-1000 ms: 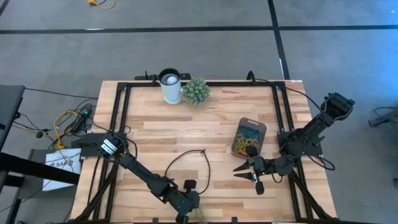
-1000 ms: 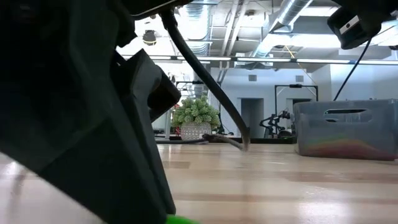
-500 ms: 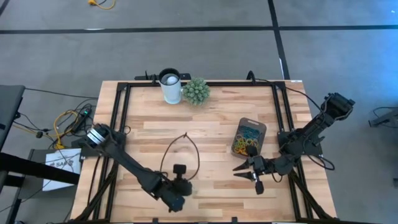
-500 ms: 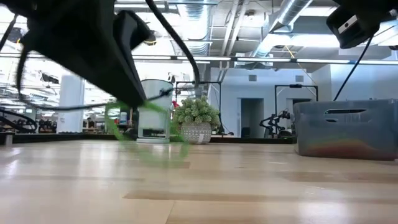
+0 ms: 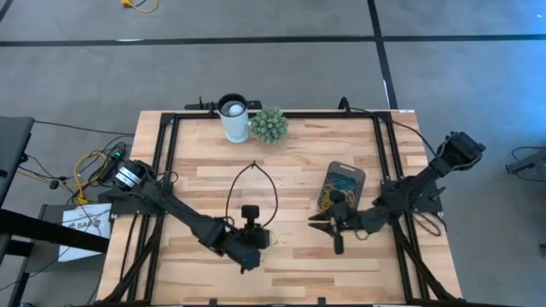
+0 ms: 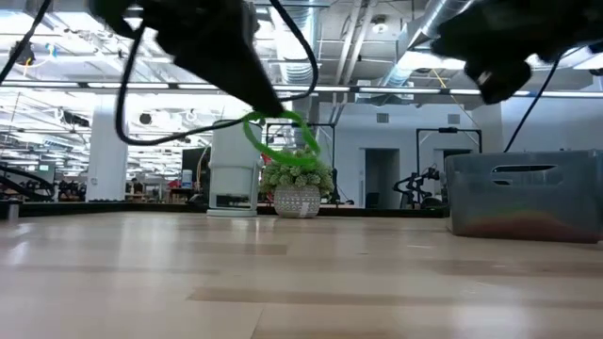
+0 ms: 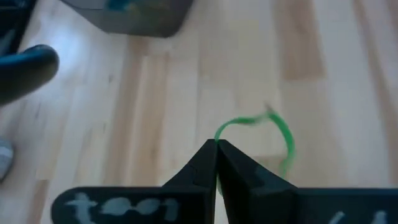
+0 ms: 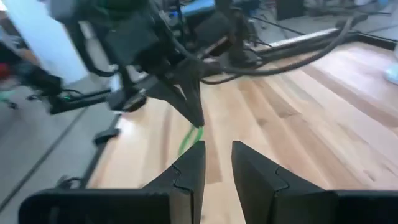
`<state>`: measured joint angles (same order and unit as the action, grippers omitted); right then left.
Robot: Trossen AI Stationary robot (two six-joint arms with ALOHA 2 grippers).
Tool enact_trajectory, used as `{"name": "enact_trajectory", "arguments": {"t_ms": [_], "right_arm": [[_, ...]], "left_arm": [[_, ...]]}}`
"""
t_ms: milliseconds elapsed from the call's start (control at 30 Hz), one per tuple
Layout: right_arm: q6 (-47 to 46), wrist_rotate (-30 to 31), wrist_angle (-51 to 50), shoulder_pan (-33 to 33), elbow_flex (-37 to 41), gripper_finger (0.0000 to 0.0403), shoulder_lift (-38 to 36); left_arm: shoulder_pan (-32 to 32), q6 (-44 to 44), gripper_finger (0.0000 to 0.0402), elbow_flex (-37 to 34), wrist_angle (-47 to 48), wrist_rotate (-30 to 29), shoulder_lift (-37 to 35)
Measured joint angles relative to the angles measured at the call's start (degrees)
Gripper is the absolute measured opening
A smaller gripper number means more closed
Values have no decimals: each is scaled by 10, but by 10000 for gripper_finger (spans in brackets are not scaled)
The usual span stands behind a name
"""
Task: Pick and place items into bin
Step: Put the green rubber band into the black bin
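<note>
Your left gripper (image 7: pixel 216 149) sits above the wooden slatted table (image 5: pixel 213 179), near the front edge and a little left of centre in the high view. Its two dark fingers are pressed together on a thin green rubber band (image 7: pixel 277 127); the loop hangs free from the fingertips, clear of the tabletop. The low view shows the same band (image 6: pixel 278 141) dangling in the air below the dark arm.

Your right gripper (image 5: pixel 331 228) hovers over the table just in front of the small translucent grey-tinted plastic bin (image 5: pixel 344 185), near but not over it. In the right wrist view its fingers (image 8: pixel 189 167) stand a small gap apart with nothing between them (the left gripper and its green band show just beyond, pointing towards it).

The bin lies on the right half of the table, well apart from the left gripper. It holds a heap of coloured rubber bands (image 5: pixel 339 196), yellow, green and blue among them. In the low view the bin (image 6: pixel 524 193) stands at the right, with a faint coloured layer at its bottom.

A white cylindrical cup (image 5: pixel 234 118) and a green spiky plant ball (image 5: pixel 269 124) stand side by side at the back edge. A black cable (image 5: pixel 252 183) loops over the table's middle, above the left gripper.
</note>
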<state>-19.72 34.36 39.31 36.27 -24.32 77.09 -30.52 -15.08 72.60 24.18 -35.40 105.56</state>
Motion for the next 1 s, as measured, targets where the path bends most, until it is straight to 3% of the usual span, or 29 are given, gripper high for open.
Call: {"name": "enact_trajectory", "arguments": {"t_ms": [133, 400, 1000], "right_arm": [[1, 0, 2, -30, -39, 72, 78], [8, 12, -4, -70, -124, 72, 190], [31, 45, -65, -83, -165, 72, 216]], "left_arm": [[27, 27, 0, 0, -54, -24, 0], [69, 79, 0, 0, -112, -12, -1], [74, 94, 0, 1, -100, -10, -1]]}}
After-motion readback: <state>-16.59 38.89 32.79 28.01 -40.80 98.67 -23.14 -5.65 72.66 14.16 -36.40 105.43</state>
